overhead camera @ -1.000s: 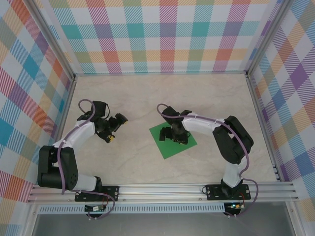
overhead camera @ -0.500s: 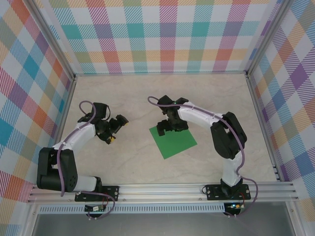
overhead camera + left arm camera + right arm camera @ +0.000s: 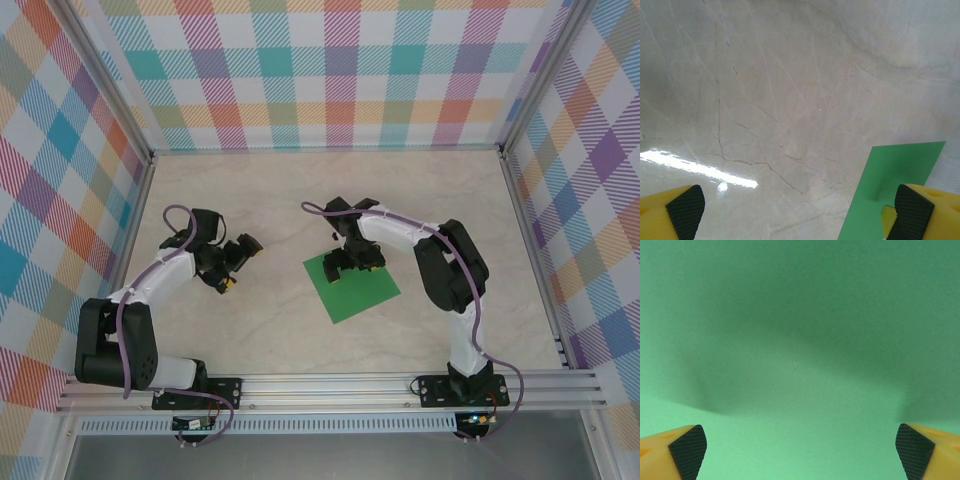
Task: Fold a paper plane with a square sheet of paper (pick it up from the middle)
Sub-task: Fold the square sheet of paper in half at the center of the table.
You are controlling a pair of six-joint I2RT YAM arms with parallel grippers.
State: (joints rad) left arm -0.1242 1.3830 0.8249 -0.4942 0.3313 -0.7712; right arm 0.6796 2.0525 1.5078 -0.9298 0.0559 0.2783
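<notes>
The square sheet of paper (image 3: 352, 291) lies flat on the table, plain bright green, turned like a diamond. My right gripper (image 3: 350, 262) hovers low over its far part, open, fingers wide apart. In the right wrist view the green sheet (image 3: 800, 340) spreads under the open jaws, with yellow fingertips (image 3: 687, 450) at the bottom corners. My left gripper (image 3: 232, 265) is open, well left of the sheet, pointing toward it. The left wrist view has a corner of the sheet (image 3: 890, 190) at lower right, beside one yellow finger (image 3: 920, 215).
The beige marble tabletop (image 3: 280, 200) is ringed by plaid walls and a metal frame (image 3: 330, 385) along the near edge. Bare table lies between the two grippers and behind the sheet.
My right gripper moved from the sheet's middle toward its far left corner, then back slightly onto the far part. The left arm barely shifted.
</notes>
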